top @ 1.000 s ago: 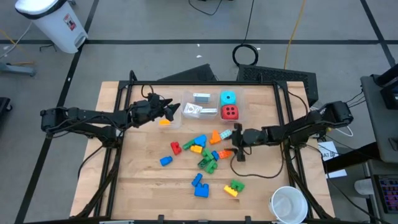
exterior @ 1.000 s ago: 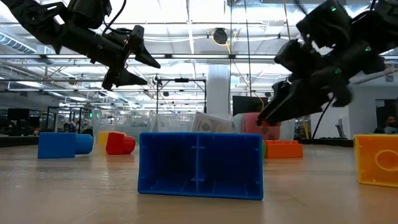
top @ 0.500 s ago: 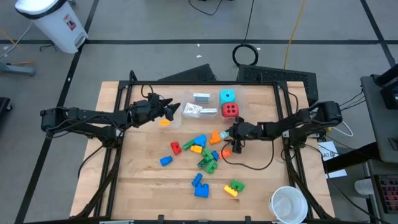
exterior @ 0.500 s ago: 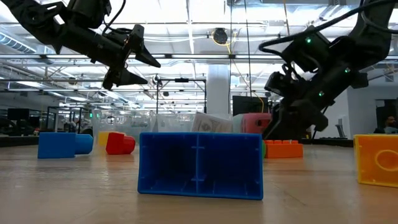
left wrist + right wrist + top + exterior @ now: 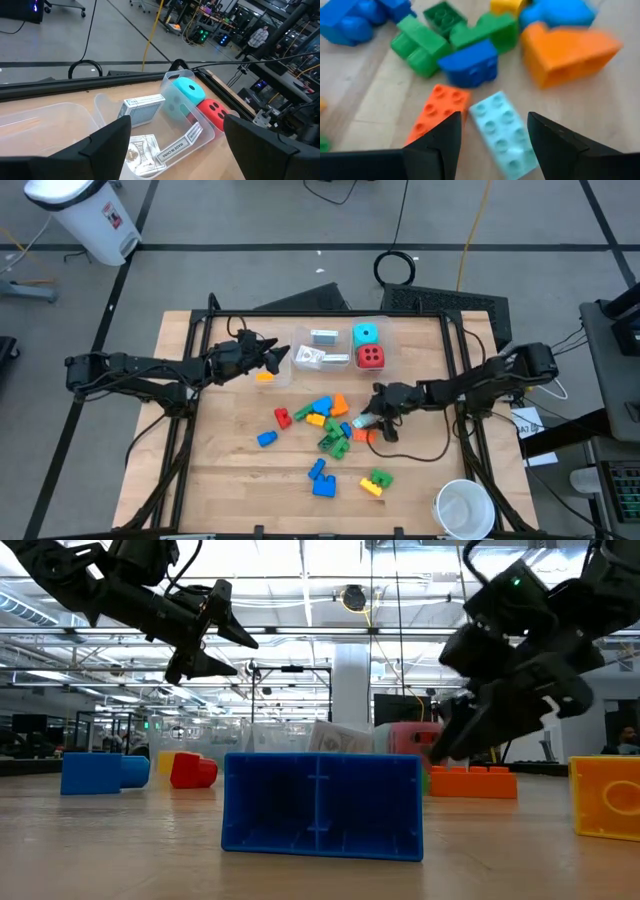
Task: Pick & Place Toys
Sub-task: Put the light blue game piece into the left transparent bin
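Note:
Several coloured bricks (image 5: 325, 420) lie in a heap at the table's middle. My right gripper (image 5: 368, 418) is low over the heap's right side, shut on a light blue brick (image 5: 502, 132), with an orange brick (image 5: 437, 112) beside it. My left gripper (image 5: 275, 358) hangs open above the clear bins (image 5: 300, 365) at the back and holds nothing. In the bins are a cyan die (image 5: 190, 90), a red die (image 5: 212, 110) and white and teal cards (image 5: 142, 107). A yellow brick (image 5: 264, 376) lies under the left gripper. My right gripper has the light blue brick's near end (image 5: 520, 160) between its two fingers; the place of contact is at the picture's lower edge and hardly shows. The fingers slant down from the table's right side. The brick sticks out past the fingertips, studs up; whether it touches the table I cannot tell.
Loose bricks lie toward the near edge: two blue ones (image 5: 320, 478), a green and yellow one (image 5: 377, 480); a blue one (image 5: 266, 439) and a red one (image 5: 283, 418) lie left of the heap. A white cup (image 5: 463, 508) stands at the near right corner. A black cable loops by the right gripper.
My right gripper has gone toward the table's near edge and down, tipping further downward, and has carried the light blue brick a short way along the heap's right side.

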